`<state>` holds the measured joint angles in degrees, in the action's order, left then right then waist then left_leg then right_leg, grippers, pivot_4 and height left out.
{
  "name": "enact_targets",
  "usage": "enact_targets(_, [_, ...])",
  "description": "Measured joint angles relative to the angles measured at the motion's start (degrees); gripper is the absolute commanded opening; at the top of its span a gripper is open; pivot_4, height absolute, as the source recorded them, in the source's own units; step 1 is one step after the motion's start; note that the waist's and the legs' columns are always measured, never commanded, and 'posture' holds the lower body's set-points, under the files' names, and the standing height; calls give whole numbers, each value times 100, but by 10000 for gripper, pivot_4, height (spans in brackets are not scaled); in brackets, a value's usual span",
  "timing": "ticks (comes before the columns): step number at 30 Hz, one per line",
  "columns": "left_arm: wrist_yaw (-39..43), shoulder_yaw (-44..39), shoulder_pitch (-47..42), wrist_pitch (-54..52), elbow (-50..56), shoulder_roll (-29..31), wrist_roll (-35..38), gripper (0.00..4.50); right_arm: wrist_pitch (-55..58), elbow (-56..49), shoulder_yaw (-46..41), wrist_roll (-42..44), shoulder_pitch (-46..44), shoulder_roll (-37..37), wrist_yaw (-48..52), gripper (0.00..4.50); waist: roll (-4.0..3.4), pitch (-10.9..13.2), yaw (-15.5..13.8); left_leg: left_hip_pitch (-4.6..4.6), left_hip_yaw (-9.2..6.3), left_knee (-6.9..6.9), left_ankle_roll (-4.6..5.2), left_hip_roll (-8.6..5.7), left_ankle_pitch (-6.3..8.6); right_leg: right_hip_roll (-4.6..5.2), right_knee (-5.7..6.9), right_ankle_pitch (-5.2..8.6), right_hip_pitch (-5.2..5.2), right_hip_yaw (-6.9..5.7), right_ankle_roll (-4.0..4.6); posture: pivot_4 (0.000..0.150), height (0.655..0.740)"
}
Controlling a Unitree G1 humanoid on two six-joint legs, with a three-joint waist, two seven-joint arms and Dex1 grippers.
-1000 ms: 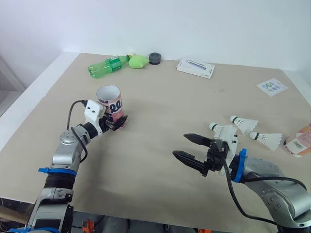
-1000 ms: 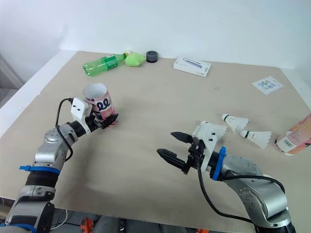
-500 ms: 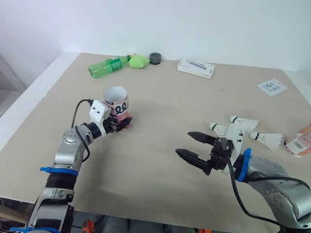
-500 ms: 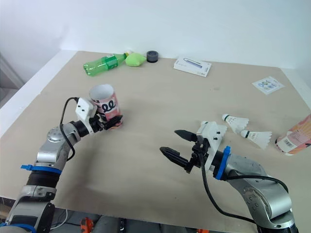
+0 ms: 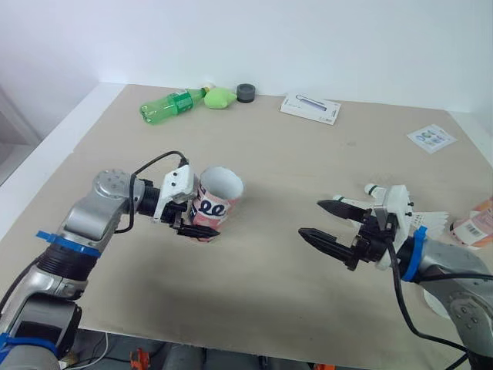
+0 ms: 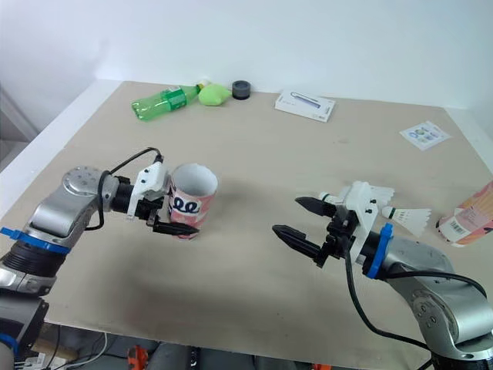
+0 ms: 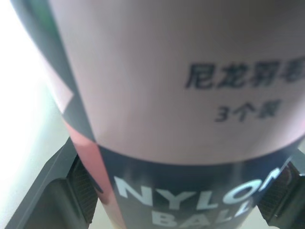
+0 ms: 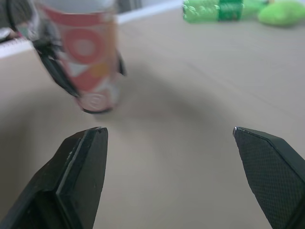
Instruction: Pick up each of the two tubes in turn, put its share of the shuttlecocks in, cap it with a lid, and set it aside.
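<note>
My left tool [image 5: 192, 220] is clamped on the tube [image 5: 217, 202] low on its side. In the left wrist view both black fingers [image 7: 78, 179] press against its printed wall. The tube sits left of the tabletop's [image 5: 269, 166] middle, tilted, with its open mouth leaning toward my right arm. Whether its base touches the surface I cannot tell.

My right tool [image 5: 311, 218] hangs over the right part of the tabletop with its two fingers spread wide apart and nothing between them, pointing toward the tube but well apart from it.

Just behind that tool lie three shuttlecocks [image 6: 373, 193] [image 6: 412, 218]. Beyond them, at the right edge, a second tube [image 6: 467, 218] lies on its side.

Along the far edge are a green bottle [image 5: 169, 104], a black disc [image 5: 246, 92], a white box [image 5: 310, 108] and a card [image 5: 430, 138] — all well apart from both tools
</note>
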<state>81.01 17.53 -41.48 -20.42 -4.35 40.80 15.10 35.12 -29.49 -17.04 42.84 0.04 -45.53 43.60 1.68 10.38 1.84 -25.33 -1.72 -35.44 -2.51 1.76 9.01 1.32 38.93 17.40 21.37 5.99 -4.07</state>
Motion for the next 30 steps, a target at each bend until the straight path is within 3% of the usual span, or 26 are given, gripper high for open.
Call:
enact_targets(11, [114, 373, -76, 132, 125, -547, -261, 38178, -270, 1196, -581, -592, 328, -430, 431, 45000, -3, -1, 0, -2, -1, -7, 1, -1, 0, 0, 2, 6, -1, 1, -14, 1500, 7294])
enact_targets(17, [195, 495, -66, 227, 289, -703, -272, 38178, -303, 2069, -522, -859, -114, -450, 484, 45000, -5, 0, 35, 4, 0, -7, 5, 0, -2, -2, 6, 4, -3, 2, -16, 1500, 7294])
enact_targets(30, [164, 728, -206, 233, 267, -1019, -493, 38178, -285, 2800, -147, -998, -411, 101, 451, 45000, -7, -1, 40, 3, -1, -8, 6, -5, -3, 0, 7, 3, -4, 3, -17, 1500, 7294])
